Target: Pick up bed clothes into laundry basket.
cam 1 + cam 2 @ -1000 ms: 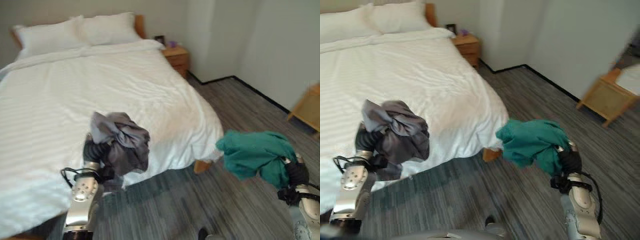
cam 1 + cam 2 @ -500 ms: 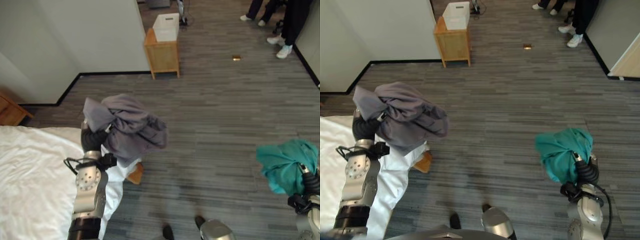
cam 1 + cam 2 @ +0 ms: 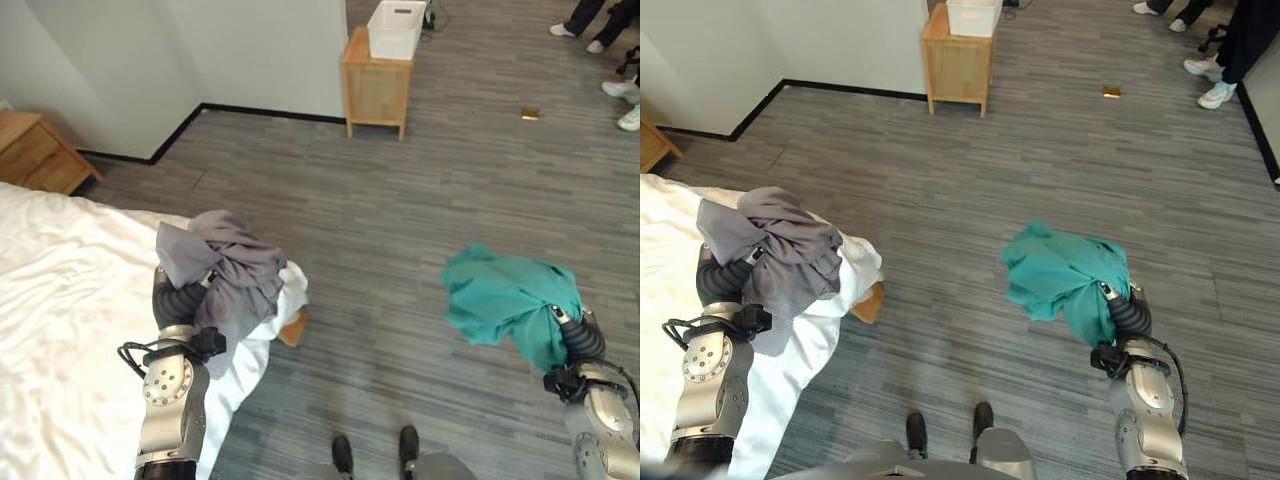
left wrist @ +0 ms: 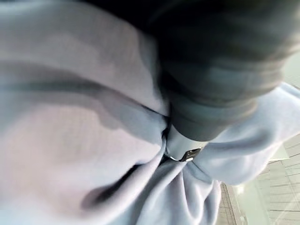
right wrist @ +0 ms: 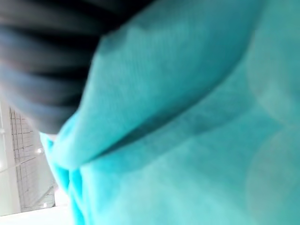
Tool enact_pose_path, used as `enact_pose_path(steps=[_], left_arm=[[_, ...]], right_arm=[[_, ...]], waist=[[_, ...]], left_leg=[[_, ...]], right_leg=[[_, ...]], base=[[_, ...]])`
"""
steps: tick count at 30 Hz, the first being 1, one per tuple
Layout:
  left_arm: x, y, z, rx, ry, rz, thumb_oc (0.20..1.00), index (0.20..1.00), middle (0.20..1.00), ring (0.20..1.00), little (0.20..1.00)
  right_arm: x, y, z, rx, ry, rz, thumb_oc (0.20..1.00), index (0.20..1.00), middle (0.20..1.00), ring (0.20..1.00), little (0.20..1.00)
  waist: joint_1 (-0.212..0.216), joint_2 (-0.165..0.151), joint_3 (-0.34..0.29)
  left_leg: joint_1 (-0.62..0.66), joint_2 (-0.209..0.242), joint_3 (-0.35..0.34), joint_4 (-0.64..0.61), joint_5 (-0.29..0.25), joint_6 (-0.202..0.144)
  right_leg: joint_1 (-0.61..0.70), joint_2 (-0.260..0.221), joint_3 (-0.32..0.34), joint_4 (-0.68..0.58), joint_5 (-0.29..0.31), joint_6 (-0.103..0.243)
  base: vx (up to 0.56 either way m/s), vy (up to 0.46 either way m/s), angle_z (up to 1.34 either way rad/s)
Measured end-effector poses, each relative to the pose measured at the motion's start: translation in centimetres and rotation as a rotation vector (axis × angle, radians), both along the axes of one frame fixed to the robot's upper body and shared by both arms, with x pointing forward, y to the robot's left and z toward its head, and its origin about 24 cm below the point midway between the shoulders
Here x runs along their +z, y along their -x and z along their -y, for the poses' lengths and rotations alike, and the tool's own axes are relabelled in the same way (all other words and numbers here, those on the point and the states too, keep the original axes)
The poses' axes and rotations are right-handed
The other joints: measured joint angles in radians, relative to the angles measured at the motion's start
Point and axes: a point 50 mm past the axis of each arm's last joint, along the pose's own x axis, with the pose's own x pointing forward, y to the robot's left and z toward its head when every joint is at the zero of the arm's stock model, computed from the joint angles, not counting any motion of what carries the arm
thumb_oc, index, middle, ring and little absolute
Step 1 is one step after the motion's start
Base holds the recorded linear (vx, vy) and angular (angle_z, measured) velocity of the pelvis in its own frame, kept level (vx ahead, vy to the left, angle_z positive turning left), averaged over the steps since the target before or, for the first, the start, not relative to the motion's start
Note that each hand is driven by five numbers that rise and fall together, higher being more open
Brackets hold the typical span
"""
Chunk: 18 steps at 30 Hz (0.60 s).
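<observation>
A crumpled grey garment (image 3: 225,275) is bunched above my left hand (image 3: 178,300), which is shut on it over the corner of the white bed (image 3: 60,300). In the left wrist view a silver finger (image 4: 180,143) disappears into the grey garment's (image 4: 70,140) folds. To the right, a teal garment (image 3: 510,300) is held off the floor with my right hand (image 3: 578,340) shut on it; the teal garment (image 5: 187,140) covers its fingers in the right wrist view. A white basket (image 3: 397,17) stands on a small wooden stand (image 3: 375,85) by the far wall.
Grey plank floor (image 3: 400,220) stretches between the bed and the stand. A wooden nightstand (image 3: 35,150) sits at the far left by the wall. People's shoes (image 3: 605,35) show at the far right, and a small brown object (image 3: 530,113) lies on the floor.
The camera has swung from the bed toward the open floor and the stand with the basket. Both hands still hold their garments up; the teal one now sits closer to the middle.
</observation>
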Motion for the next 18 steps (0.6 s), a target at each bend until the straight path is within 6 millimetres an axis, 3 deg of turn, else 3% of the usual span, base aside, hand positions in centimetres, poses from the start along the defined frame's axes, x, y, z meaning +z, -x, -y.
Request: enact_pose_path(steps=[3,4,6,7,9,10,12,13,15,16,18], left_arm=[[0.0,-0.1,-0.1,0.003,0.001,-0.001,0.2,0.2,0.2,0.2,0.2],[-0.2,-0.2,-0.3,0.007,-0.003,-0.014,0.2,0.2,0.2,0.2,0.2],[0.0,-0.4,-0.6,0.008,-0.016,-0.012,0.2,0.2,0.2,0.2,0.2],[-0.1,-0.3,-0.6,0.015,-0.013,-0.016,0.2,0.2,0.2,0.2,0.2],[-0.3,-0.1,-0.8,0.033,-0.008,-0.023,0.2,0.2,0.2,0.2,0.2],[-0.3,0.0,-1.0,0.048,-0.002,-0.021,0.2,0.2,0.2,0.2,0.2],[-0.4,-0.3,-0.9,0.05,0.005,-0.021,0.2,0.2,0.2,0.2,0.2],[-0.9,-0.4,-0.6,0.055,0.029,-0.032,0.2,0.2,0.2,0.2,0.2],[-1.2,-0.6,-0.3,0.058,0.05,-0.034,0.2,0.2,0.2,0.2,0.2],[-1.3,-0.6,-0.3,0.059,0.056,-0.037,0.2,0.2,0.2,0.2,0.2],[-1.4,-0.5,-0.5,0.073,0.058,-0.038,0.2,0.2,0.2,0.2,0.2]], right_arm=[[-0.4,0.4,0.0,-0.004,-0.004,-0.017,0.2,0.2,0.2,0.2,0.2],[-0.7,0.8,0.2,-0.013,-0.007,-0.031,0.2,0.2,0.2,0.2,0.2],[-1.1,1.8,0.4,-0.046,-0.029,-0.04,0.2,0.2,0.2,0.2,0.2],[-1.0,2.5,1.0,-0.074,-0.015,-0.046,0.2,0.2,0.2,0.2,0.2],[-0.8,2.7,1.4,-0.093,-0.008,-0.041,0.2,0.2,0.2,0.2,0.2],[-0.4,2.1,1.5,-0.104,-0.009,-0.017,0.2,0.2,0.2,0.2,0.2],[0.1,1.1,1.2,-0.101,-0.012,0.008,0.2,0.2,0.2,0.2,0.2],[0.2,0.5,0.7,-0.067,0.003,0.005,0.2,0.2,0.2,0.2,0.2],[0.6,-0.1,0.3,-0.006,0.045,-0.006,0.2,0.2,0.2,0.2,0.2],[0.5,-0.2,0.1,0.015,0.057,-0.015,0.2,0.2,0.2,0.2,0.2],[0.4,-0.5,-0.7,0.055,0.069,-0.021,0.2,0.2,0.2,0.2,0.2]], waist=[[0.0,-0.022,0.002],[0.001,-0.036,0.011],[0.005,-0.081,0.032],[0.027,-0.084,0.038],[0.04,-0.084,0.037],[0.042,-0.077,0.039],[0.059,-0.054,0.048],[0.062,-0.031,0.049],[0.074,0.009,0.053],[0.081,0.021,0.051],[0.097,0.024,0.042]], left_leg=[[-0.014,0.011,0.027,0.083,-0.025,-0.037],[-0.043,0.031,0.025,0.207,-0.063,-0.091],[-0.182,0.053,0.016,0.53,-0.065,-0.118],[-0.286,0.058,-0.047,0.702,-0.058,-0.114],[-0.315,0.044,-0.061,0.616,-0.068,-0.113],[-0.321,0.019,-0.021,0.368,-0.049,-0.091],[-0.339,0.008,0.0,0.213,-0.015,-0.082],[-0.341,0.009,-0.025,0.085,0.01,-0.102],[-0.353,0.016,-0.031,0.03,0.016,-0.107],[-0.37,0.02,-0.023,0.035,0.018,-0.106],[-0.36,0.023,0.052,0.063,0.028,-0.09]], right_leg=[[0.004,0.003,0.023,0.022,-0.022,-0.009],[0.006,0.021,0.035,0.055,-0.062,-0.038],[0.007,0.014,0.063,0.098,-0.087,-0.07],[0.009,0.026,0.091,0.11,-0.089,-0.075],[0.011,0.027,0.109,0.101,-0.088,-0.078],[0.013,0.025,0.15,0.043,-0.087,-0.078],[0.014,0.037,0.172,0.029,-0.063,-0.098],[0.019,0.067,0.195,0.033,-0.056,-0.101],[0.034,0.095,0.201,0.04,-0.041,-0.136],[0.049,0.108,0.2,0.035,-0.054,-0.134],[0.074,0.12,0.232,0.065,-0.089,-0.145]], base=[[0.12,-0.276,-0.26],[0.2,-0.329,-0.2],[0.18,-0.157,-0.2],[0.19,-0.062,-0.48],[0.26,-0.024,-0.67],[0.38,0.011,-0.82],[0.36,-0.039,-0.81],[0.32,-0.057,-0.62],[0.43,0.004,-0.49],[0.51,0.057,-0.51],[0.56,0.114,-0.5]])
